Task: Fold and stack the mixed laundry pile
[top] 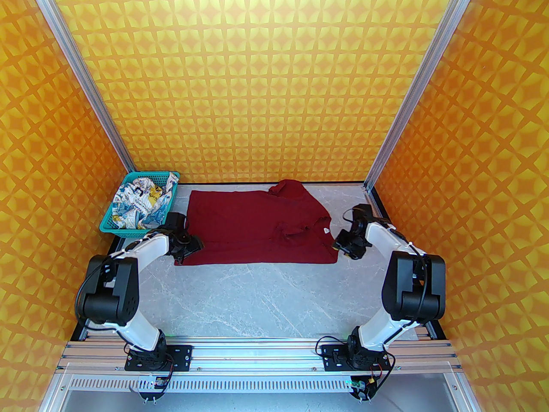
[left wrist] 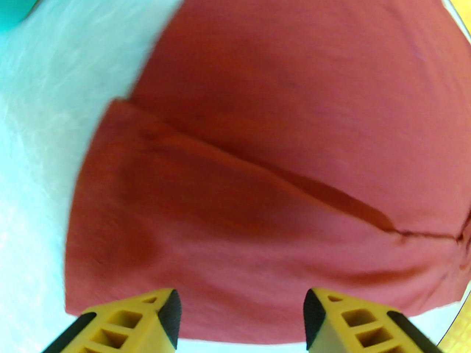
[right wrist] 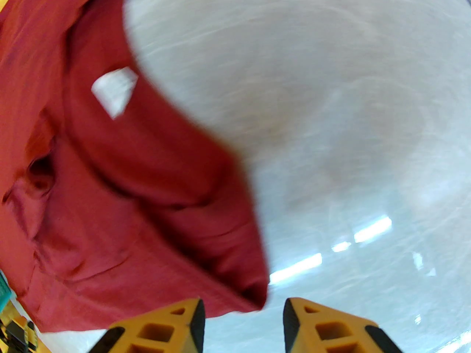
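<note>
Red T-shirt flat, long axis left-right, collar rightward

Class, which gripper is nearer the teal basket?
Left. The left gripper is beside the basket; the right gripper is across the red T-shirt, at its far edge.

Matt red cloth T-shirt; glossy, smooth marble-look table.

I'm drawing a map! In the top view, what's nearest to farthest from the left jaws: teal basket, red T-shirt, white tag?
1. Dark red T-shirt, directly under them.
2. Teal basket, behind on the left.
3. White tag, across on the shirt's right side.
</note>
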Robot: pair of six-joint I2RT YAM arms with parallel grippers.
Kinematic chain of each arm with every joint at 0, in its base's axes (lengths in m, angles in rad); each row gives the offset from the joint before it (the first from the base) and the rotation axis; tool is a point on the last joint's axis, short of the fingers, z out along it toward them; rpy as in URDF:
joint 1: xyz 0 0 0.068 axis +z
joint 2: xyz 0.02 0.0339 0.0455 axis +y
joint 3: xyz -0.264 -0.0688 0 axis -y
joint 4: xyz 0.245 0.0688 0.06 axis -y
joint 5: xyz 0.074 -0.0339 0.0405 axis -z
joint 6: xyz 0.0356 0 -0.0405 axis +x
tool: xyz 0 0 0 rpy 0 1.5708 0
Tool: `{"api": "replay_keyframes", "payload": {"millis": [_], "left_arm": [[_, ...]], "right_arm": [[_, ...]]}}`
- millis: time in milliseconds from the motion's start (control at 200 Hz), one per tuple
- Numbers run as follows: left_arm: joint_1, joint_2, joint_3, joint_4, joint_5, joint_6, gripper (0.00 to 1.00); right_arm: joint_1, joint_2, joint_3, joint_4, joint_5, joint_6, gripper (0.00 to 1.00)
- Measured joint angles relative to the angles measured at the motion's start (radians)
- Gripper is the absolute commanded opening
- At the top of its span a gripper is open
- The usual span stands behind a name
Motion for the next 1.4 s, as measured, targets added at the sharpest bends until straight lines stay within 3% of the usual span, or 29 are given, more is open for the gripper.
{"api": "replay_keyframes", "payload": {"millis": [220,390,570,720,1120,1270,1400], "left_arm": [[-0.101,0.19,0.247,0.0,0.0,0.049,0.56],[-0.101,0.379,0.34,0.002,-0.004,0.074,0.55],[-0.099,0.348,0.287,0.049,0.005,0.074,0.55],[-0.1,0.243,0.127,0.104,0.007,0.074,0.55],[-0.127,-0.127,-0.288,0.087,0.053,0.006,0.56],[-0.136,-0.148,-0.28,0.005,0.054,-0.006,0.56],[-0.138,-0.085,-0.158,-0.055,0.049,-0.002,0.56]], "right_arm": [[0.209,0.13,0.136,0.076,-0.032,0.027,0.39],[0.233,0.297,0.215,0.138,-0.038,0.05,0.38],[0.227,0.314,0.191,0.157,-0.026,0.063,0.4],[0.226,0.228,0.066,0.203,-0.026,0.066,0.41],[0.244,-0.239,-0.451,0.18,-0.088,0.117,0.42],[0.246,-0.327,-0.452,0.053,-0.058,0.125,0.43],[0.246,-0.29,-0.294,-0.003,-0.026,0.116,0.43]]}}
